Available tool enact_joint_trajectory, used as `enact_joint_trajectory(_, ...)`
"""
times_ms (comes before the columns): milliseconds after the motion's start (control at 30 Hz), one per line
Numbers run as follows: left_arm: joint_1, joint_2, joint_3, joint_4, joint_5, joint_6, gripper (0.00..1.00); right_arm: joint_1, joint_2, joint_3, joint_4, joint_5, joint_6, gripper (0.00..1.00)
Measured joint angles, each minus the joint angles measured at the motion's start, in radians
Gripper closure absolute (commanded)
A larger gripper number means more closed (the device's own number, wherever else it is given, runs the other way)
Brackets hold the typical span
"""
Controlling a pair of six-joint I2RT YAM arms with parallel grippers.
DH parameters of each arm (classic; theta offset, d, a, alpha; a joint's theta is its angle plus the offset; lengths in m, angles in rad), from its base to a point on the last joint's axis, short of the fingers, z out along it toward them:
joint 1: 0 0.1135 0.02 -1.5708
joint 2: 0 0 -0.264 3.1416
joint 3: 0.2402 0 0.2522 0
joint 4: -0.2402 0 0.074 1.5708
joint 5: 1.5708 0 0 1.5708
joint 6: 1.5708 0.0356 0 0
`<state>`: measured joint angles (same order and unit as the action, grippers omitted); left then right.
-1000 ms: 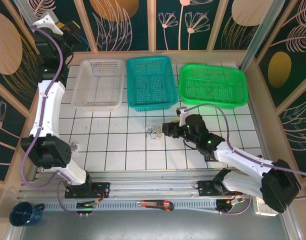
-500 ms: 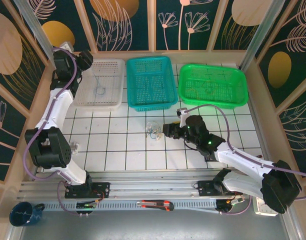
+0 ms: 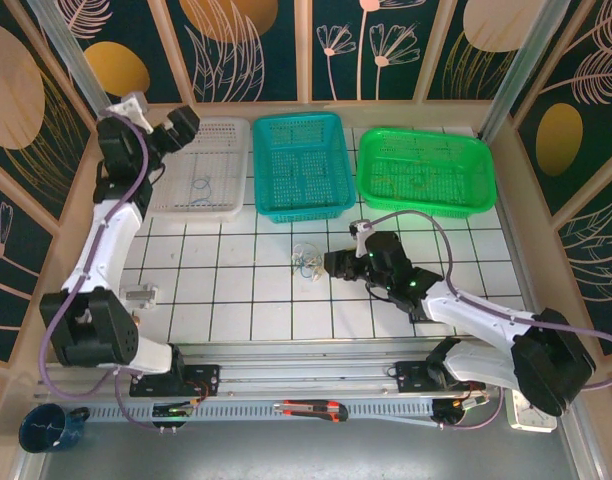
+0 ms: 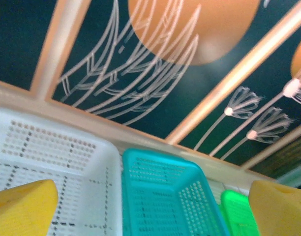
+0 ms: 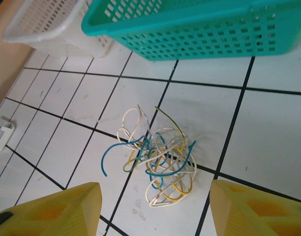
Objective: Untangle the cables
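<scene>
Cables [image 5: 155,162] sit tangled on the worktop [image 5: 268,137] just ahead of the right jaws, which are apart. Left jaws gape over the white basket [image 3: 186,212]. I'd pinch one stray blue end, not the whole clump.

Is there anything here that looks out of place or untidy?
Yes. The cables lie in a knotted heap on the white tiles, near the teal basket. One thin blue wire lies alone in the white basket.

Cables [image 5: 155,162] on table [image 3: 236,300], before middle basket [image 3: 301,165]
</scene>
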<state>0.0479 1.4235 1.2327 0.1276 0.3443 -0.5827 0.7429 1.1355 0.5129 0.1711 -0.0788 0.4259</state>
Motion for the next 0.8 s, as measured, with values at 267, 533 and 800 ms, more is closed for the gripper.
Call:
enact_joint_trajectory(267,-0.167,-0.18,-0.375,0.095,0.022,-0.076,0.01,0.0,0.097,0.0,0.043,-0.029,-0.001,0.41)
enact_joint_trajectory(533,-0.432,-0.243,-0.644,0.212,-0.071,-0.171,0.02,-0.032,0.169,0.004,0.084,-0.08,0.005,0.43)
enact_joint_trajectory(800,-0.595,-0.187,-0.724,0.286,-0.167,-0.217,0.04,-0.103,0.199,0.009,0.159,-0.156,0.033,0.46)
